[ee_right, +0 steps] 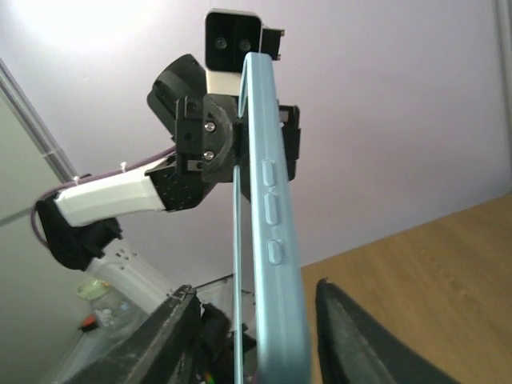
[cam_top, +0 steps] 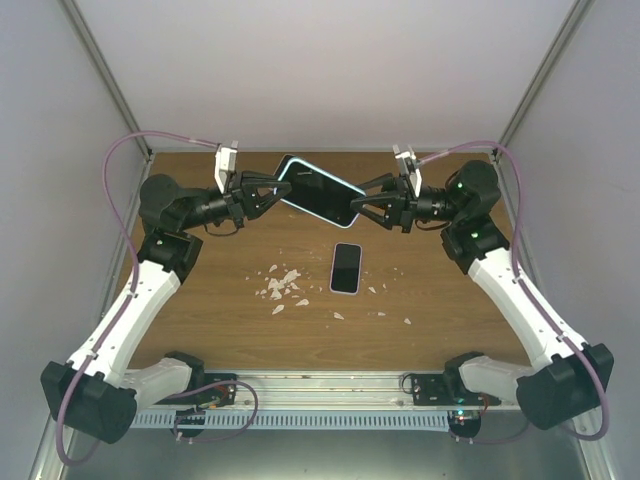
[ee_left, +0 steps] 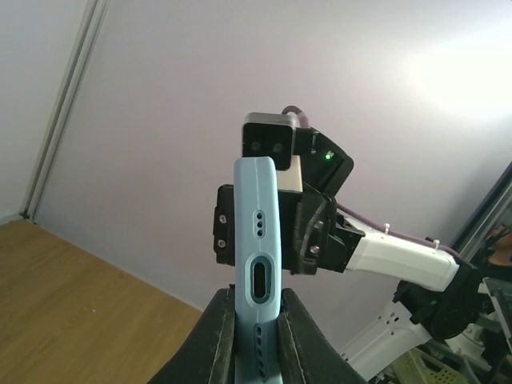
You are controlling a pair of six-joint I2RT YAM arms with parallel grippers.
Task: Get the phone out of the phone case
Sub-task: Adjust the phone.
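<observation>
A light-blue phone case (cam_top: 318,190) is held in the air over the back of the table, tilted, the black screen of the phone inside it facing up. My left gripper (cam_top: 272,190) is shut on its left end; in the left wrist view the fingers (ee_left: 216,332) press both faces of the case (ee_left: 258,232). My right gripper (cam_top: 360,210) is open and straddles the right end; in the right wrist view the case (ee_right: 272,240) stands between the spread jaws (ee_right: 254,286) with gaps on both sides. A black phone (cam_top: 346,268) lies flat on the wooden table, below the case.
Small white crumbs (cam_top: 280,285) lie scattered on the table left of the phone, and a few more (cam_top: 385,300) lie to its right. Grey walls close in the table at the back and sides. The arm bases stand at the near edge.
</observation>
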